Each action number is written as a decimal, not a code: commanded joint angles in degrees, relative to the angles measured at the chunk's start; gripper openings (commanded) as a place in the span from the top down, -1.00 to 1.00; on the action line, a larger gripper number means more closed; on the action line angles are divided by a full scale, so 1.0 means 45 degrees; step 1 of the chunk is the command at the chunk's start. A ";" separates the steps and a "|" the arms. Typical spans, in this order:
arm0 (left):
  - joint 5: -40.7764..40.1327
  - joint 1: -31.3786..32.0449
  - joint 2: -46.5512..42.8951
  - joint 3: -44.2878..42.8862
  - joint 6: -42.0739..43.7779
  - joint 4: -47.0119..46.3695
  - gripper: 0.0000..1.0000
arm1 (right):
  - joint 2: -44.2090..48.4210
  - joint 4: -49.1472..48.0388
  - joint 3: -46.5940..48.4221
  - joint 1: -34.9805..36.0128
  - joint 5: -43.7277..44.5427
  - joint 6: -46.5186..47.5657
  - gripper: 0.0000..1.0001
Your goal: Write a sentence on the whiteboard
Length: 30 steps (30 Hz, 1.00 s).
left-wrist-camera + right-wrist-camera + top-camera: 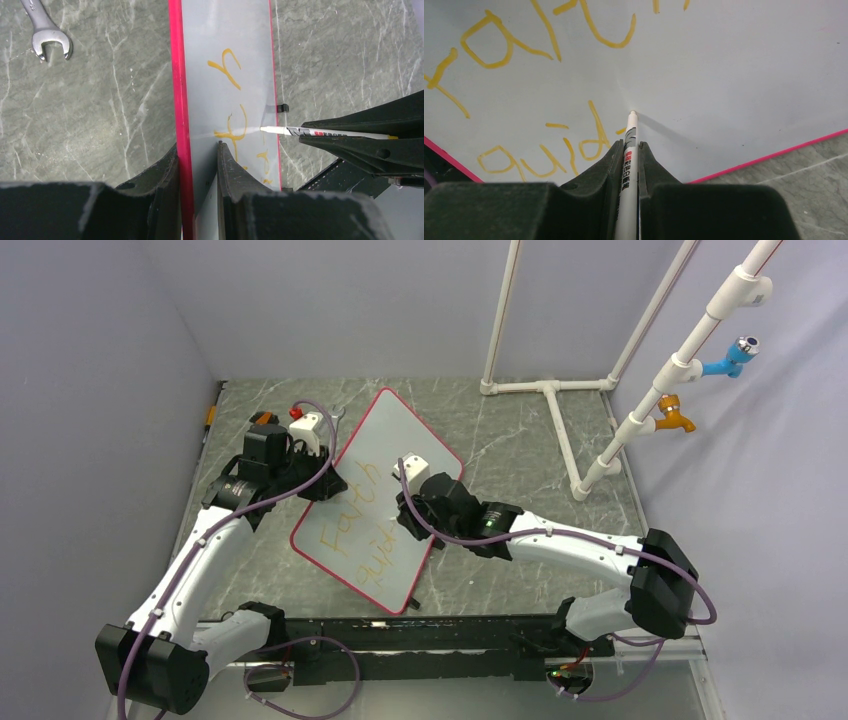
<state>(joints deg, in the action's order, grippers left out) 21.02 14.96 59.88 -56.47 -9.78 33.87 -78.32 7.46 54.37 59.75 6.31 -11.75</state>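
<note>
Grey stone-patterned sheeting with pale veins covers the table (520, 450), walled on three sides by plain matte lilac panels. From my station I see the whiteboard (385, 440) sitting diamond-wise between the two arms: a smooth, glossy white rectangle with rounded corners and a thin red rim. A small black clip (283, 108) sits on one long edge.

My left gripper (197, 155) is clamped on the board's far-left rim, one angular black finger on each face of the panel. My right gripper (629, 145) is clenched around a slim white marker (631, 122) with red and black print along its barrel. Its blunt pale tip meets the white surface just right of the lower line of writing.

Across the board the sentence (345, 515) runs in thin yellow-orange strokes. The upper line reads "Faith". The lower one shows "guid", plus a short stroke partly hidden behind the marker.

Beyond the board's left edge a silvery open-ended wrench (45, 35) lies flat on the table. At the far right stands a frame of white plastic pipe (560, 430), with a blue fitting (730, 360) and an orange fitting (675, 418) on its slanted tube.
</note>
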 commanded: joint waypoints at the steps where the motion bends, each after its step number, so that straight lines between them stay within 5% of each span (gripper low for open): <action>1: -0.1329 0.0015 -0.0039 -0.0027 0.1607 -0.0422 1.00 | -0.0129 -0.0520 0.0368 0.0025 -0.0783 0.0061 1.00; 30: -0.1428 0.0015 -0.0025 0.0016 0.1589 -0.0427 1.00 | 0.0629 -0.0168 -0.1436 0.0376 -0.0098 -0.0406 1.00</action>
<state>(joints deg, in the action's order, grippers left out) 20.93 14.96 59.88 -56.47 -9.78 33.91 -75.42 6.02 49.17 61.12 4.16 -12.69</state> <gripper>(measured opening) 0.265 0.143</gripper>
